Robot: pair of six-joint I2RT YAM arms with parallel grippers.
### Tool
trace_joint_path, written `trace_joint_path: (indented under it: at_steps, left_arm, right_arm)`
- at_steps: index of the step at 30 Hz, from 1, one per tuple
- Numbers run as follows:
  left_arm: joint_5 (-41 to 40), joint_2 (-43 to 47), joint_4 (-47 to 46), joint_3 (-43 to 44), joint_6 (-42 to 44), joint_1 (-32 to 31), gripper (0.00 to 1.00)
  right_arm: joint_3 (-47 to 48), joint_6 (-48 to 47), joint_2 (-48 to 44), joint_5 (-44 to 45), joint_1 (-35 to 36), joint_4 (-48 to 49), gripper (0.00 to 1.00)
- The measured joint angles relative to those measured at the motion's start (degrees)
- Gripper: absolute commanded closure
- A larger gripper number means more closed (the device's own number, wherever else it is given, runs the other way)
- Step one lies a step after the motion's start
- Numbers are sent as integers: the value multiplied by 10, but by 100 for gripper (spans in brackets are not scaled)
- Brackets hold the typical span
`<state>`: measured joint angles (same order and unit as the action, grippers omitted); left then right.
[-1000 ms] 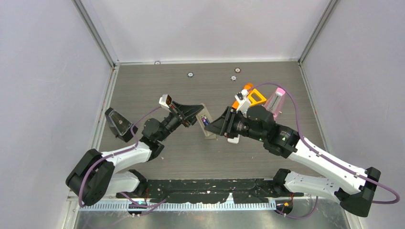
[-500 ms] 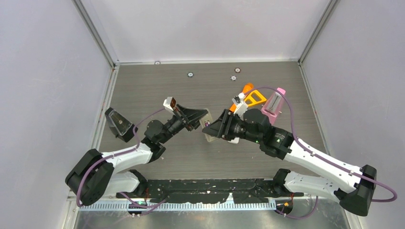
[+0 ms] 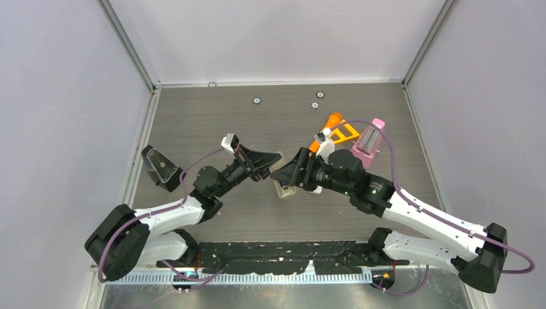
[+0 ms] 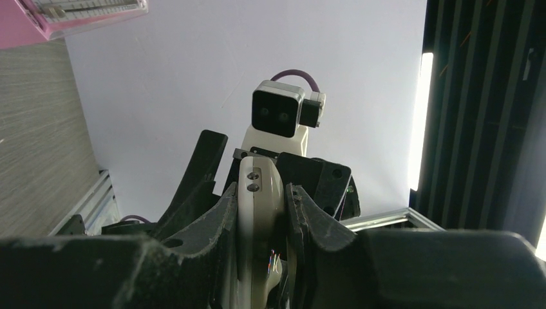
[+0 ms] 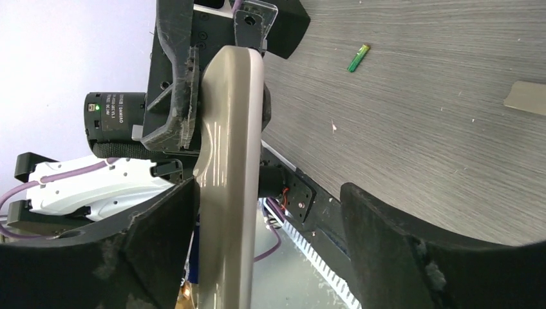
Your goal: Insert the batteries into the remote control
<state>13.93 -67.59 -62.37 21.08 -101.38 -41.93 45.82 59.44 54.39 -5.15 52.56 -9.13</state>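
The remote control (image 3: 282, 187) is a beige bar held above the table's middle. My left gripper (image 3: 264, 165) is shut on it; in the left wrist view the remote (image 4: 261, 212) stands edge-on, pinched between both fingers of that gripper (image 4: 261, 193). My right gripper (image 3: 288, 174) faces it from the right and is open. In the right wrist view the remote (image 5: 228, 161) lies against the left finger, with a wide gap to the other finger of the right gripper (image 5: 267, 193). A green battery (image 5: 358, 57) lies on the table beyond. The remote's battery bay is partly visible from above.
An orange tool (image 3: 335, 129) and a pink object (image 3: 367, 142) sit behind the right arm. A black wedge-shaped piece (image 3: 160, 166) stands at the left edge. A flat beige piece (image 5: 528, 96) lies on the table to the right.
The right gripper has moved down slightly beside the remote and its jaws have spread wide. The left gripper has shifted slightly with the remote still in it.
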Motion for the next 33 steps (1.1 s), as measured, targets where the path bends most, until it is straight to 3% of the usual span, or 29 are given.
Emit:
trace_joint_path:
  at_steps: [6, 12, 33]
  left_arm:
    - [2, 2, -12, -1, 1, -1, 100]
    - [2, 2, -13, -2, 12, -1, 100]
    - [2, 21, 5, -3, 28, -1, 100]
  right_arm:
    - [-5, -12, -31, -4, -5, 3, 7]
    - [-25, -19, -83, -13, -6, 12, 8]
    - [-50, -23, -90, -46, -7, 33, 44]
